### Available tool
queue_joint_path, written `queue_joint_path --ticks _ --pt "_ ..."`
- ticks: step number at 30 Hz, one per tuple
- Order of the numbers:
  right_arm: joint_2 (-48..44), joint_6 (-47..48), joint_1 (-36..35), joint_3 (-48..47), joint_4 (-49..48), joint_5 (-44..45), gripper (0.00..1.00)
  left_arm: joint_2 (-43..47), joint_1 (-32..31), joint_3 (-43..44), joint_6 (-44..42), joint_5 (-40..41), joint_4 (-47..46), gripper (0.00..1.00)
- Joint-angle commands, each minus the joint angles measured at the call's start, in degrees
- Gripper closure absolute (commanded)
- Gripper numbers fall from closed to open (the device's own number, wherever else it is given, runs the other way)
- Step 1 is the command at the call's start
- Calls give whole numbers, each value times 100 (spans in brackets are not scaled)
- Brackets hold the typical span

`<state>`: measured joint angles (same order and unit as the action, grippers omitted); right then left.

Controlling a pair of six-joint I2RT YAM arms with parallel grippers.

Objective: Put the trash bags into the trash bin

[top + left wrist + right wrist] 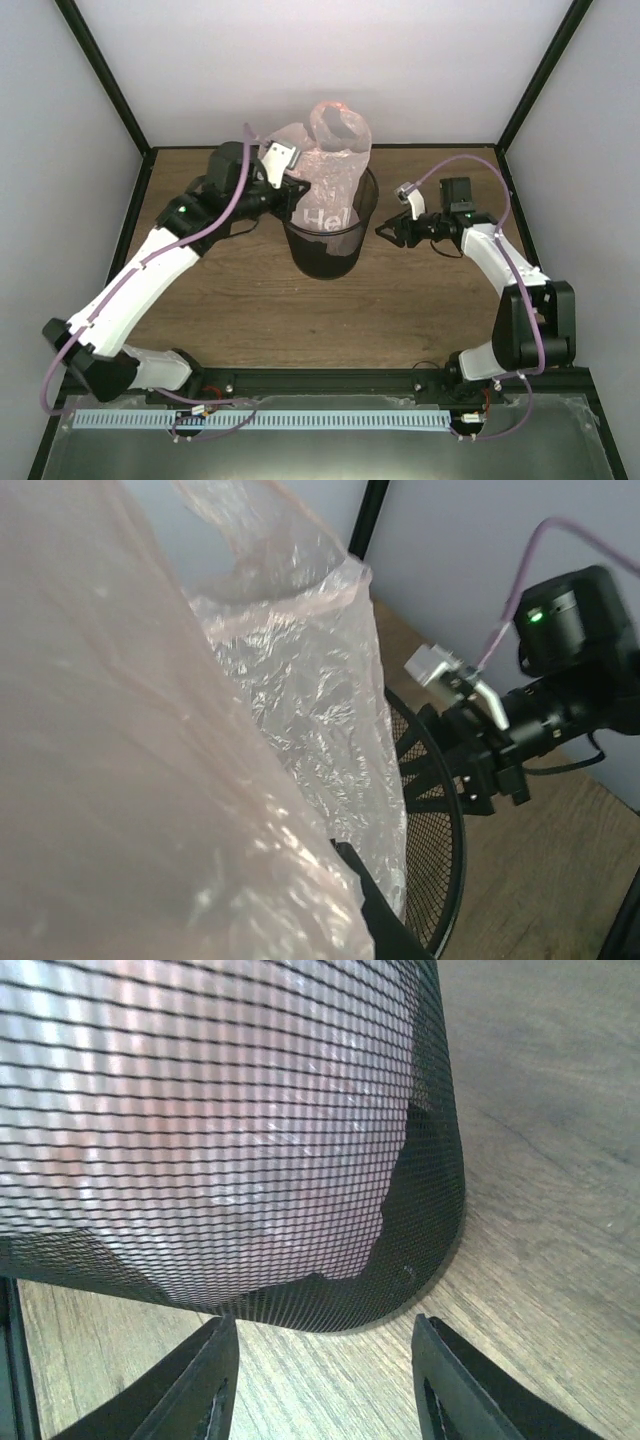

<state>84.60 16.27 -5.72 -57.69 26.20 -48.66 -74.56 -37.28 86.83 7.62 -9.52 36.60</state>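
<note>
Step in hand: stuffing. Trash bag (335, 150) is part way into the trash bin (325, 258), which stands upright on the desk (420, 300). The bag's lower part sits inside the bin, pink film and "Hel" lettering showing through the mesh; its upper part and a loop handle rise well above the rim. Long axis of the bag is roughly upright, handles up, bottom down in the bin, top leaning a little toward the bin's far side. Left claw (292, 188) is at the bin's left rim, pressed against the bag. The film fills much of the left wrist view and hides most of the fingers, so I cannot tell whether they grip it, though a hold seems likely. Right claw (325, 1360) sits low just beside the bin's right wall, jaws part open, holding nothing, not touching the mesh. Next move probably calls for pushing the billowing top down below the rim, with the bin steadied so it does not tip or slide.
</note>
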Motion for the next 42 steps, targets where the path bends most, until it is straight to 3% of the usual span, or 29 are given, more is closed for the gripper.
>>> queue_joint_path --ticks 1,5,16,21,27,31,39,42 --pt "-464 44 112 283 -364 145 50 -553 -25 -33 70 -522 -243 96" --pt "-479 -22 429 404 -456 0 49 -1052 -25 31 92 -694 -422 96" --pt "-604 -83 667 294 -421 -255 48 -2199 -34 832 -111 -854 306 96" --pt "-465 -107 661 -975 287 -351 45 -2361 -34 787 -128 -835 454 96" --pt "121 -239 617 -2839 774 -428 28 -2092 -47 694 199 -957 322 96" --pt "731 -301 338 -3777 1053 -470 23 -1896 -52 676 239 -973 322 96" --pt "1712 -402 -213 -4915 1481 -241 22 -1480 -69 488 418 -890 300 96" --pt "1928 -386 -320 -5183 1633 -136 26 -1264 -85 324 538 -843 186 96"
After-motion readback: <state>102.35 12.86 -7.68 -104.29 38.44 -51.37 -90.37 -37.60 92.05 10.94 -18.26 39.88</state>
